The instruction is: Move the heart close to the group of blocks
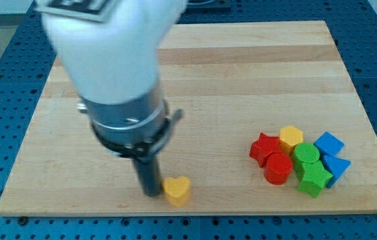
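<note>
Yellow heart (pixel 177 190) lying near the near edge of the wooden bench (pixel 242 67), left of centre, lobes pointing roughly right and far. Touching or all but touching its left side: my tip (pixel 150 193), the lower end of the dark rod, planted on the bench surface. Cannot tell whether true contact or a hair of gap. No hand on this arm, only the rod, so nothing clenched, nothing grasped, nothing released. Above the rod, a black collar and a bulky white arm housing (pixel 108 60), blurred, filling the far left of the scene.

Well apart from the heart, over on the right side of the bench toward the near edge: a tight cluster of blocks. Red star (pixel 263 148) at the cluster's left, red cylinder (pixel 278 169) just near-side of it. Yellow hexagon-like block (pixel 291 138) at the far side of the group. Green cylinder (pixel 306 155) in the middle, green star-like block (pixel 313 179) nearest the near edge. Blue block (pixel 328 143) at the far right, shape roughly a cube seen on its corner; second blue block (pixel 336 167) just nearer, shape hard to make out. All cluster blocks touching or just beside their neighbours. Bare wood between heart and cluster. Blue perforated surface (pixel 2 60) showing around the bench edges.
</note>
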Controlling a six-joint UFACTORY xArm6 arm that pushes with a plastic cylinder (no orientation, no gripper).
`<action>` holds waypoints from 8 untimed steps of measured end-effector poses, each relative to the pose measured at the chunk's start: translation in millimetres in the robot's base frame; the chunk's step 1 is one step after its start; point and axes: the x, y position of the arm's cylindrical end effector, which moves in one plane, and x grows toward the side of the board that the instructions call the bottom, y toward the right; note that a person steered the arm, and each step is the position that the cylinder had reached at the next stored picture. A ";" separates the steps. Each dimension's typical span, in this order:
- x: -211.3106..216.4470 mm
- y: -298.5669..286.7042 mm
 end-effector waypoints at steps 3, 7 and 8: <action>0.9 29.8; 22.2 22.3; 22.2 32.8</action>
